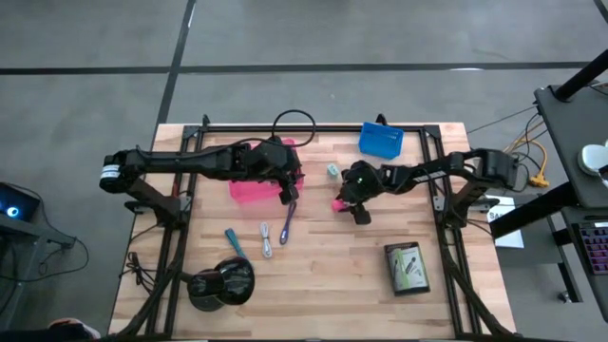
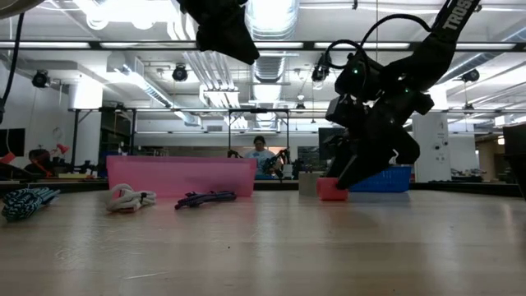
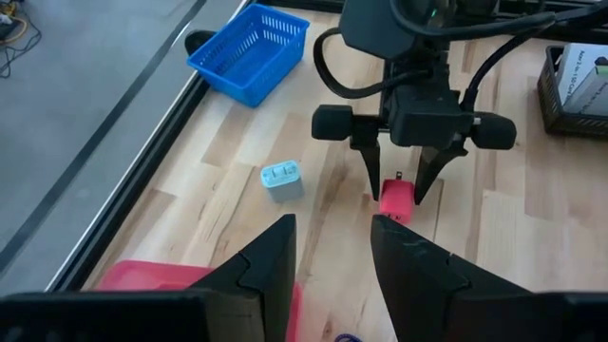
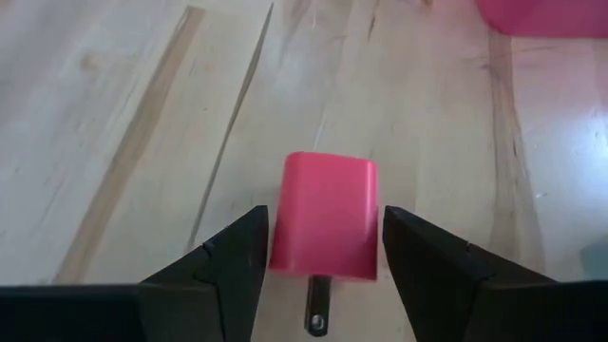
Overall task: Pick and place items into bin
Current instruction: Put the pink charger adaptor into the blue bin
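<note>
— Right gripper (image 4: 323, 256) is down at the table with its two fingers spread just wider than the pink cube (image 4: 326, 217), one finger on each side. A sliver of wood shows at both flanks, so to my eye nothing is pinched yet; it holds nothing.

— Where exactly does the cube lie?

— On the bare wood near the table's middle (image 1: 339, 202), just beside the pale teal cube (image 1: 332, 170), with the pink bin (image 1: 249, 190) off toward the left arm and a blue basket (image 1: 381, 141) behind. Its metal prongs point back toward the right wrist.

— So how should the grab go?

— I'd say keep the cube centred between the fingers, sink a touch lower so the pads meet its flat sides rather than the rounded top edge, then close evenly. An off-centre squeeze would likely twist or skid it across the smooth wood.

— And the other arm?

— Left gripper (image 3: 332, 261) hangs above the pink bin's edge, fingers parted, nothing between them.
</note>
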Robot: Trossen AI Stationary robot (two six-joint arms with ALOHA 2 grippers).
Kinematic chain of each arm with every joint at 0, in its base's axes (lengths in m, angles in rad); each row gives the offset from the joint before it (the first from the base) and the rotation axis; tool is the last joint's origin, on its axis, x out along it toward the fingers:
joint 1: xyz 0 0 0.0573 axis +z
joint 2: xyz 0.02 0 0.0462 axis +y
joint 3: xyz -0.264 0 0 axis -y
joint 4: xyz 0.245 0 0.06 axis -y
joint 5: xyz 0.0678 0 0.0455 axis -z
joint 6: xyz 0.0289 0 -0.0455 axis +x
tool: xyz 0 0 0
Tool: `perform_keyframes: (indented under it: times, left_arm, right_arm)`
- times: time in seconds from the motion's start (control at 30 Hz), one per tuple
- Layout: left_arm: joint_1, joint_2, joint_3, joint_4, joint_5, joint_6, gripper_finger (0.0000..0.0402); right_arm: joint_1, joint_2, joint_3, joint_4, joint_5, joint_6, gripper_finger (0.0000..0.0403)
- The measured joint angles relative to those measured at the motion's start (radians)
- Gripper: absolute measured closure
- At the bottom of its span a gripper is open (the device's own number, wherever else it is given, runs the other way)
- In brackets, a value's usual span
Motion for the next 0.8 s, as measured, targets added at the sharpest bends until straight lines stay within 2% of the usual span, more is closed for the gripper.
perform_keyframes:
  times: [0.27,0.6,0.8]
  left_arm:
    - [0.000,0.000,-0.002,0.000,0.000,0.000,0.0278]
    - [0.000,0.000,-0.008,0.000,0.000,0.000,0.0278]
    - [0.000,0.000,-0.008,0.000,0.000,0.000,0.0278]
  right_arm:
    - [0.000,0.002,0.000,0.003,0.000,-0.001,0.0213]
    - [0.000,0.002,0.000,0.004,0.000,-0.011,0.0261]
    - [0.000,0.001,0.000,0.007,0.000,0.014,0.0261]
